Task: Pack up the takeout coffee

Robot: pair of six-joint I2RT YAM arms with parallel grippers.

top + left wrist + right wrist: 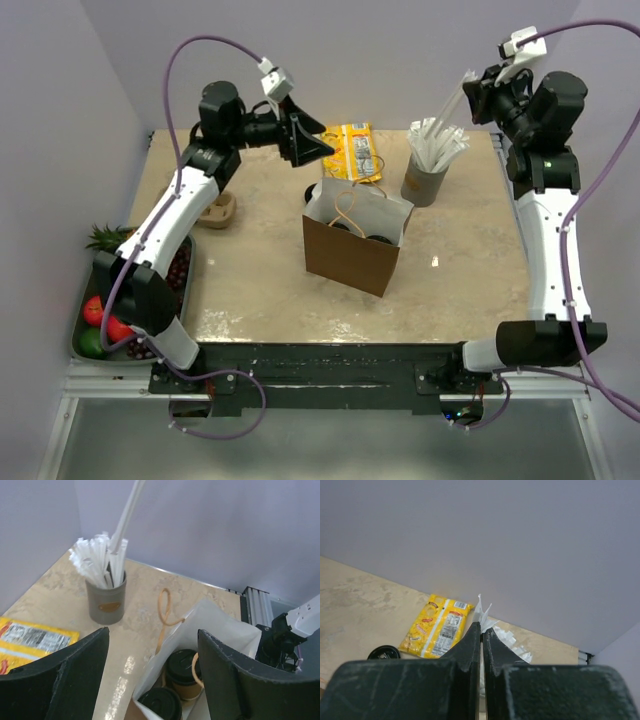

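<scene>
Two kraft paper cups with black lids (183, 666) (161, 705) stand inside the open brown paper bag (350, 255) in mid-table; from above the lids (343, 226) (378, 237) show at the bag's mouth. My left gripper (316, 146) hovers open just behind and above the bag, nothing between its wide-set fingers (75, 675). My right gripper (468, 88) is high at the back right, shut on a white wrapped straw (450, 108) that slants up from the grey cup (424, 182). In the right wrist view the straw's paper tip (484, 611) sticks out past the closed fingertips.
A yellow snack packet (356, 150) lies behind the bag. The grey cup (106, 602) holds several more white straws. A moulded cardboard carrier (221, 211) sits at the left, behind my left arm. A tray of fruit (100, 315) rests at the table's left edge.
</scene>
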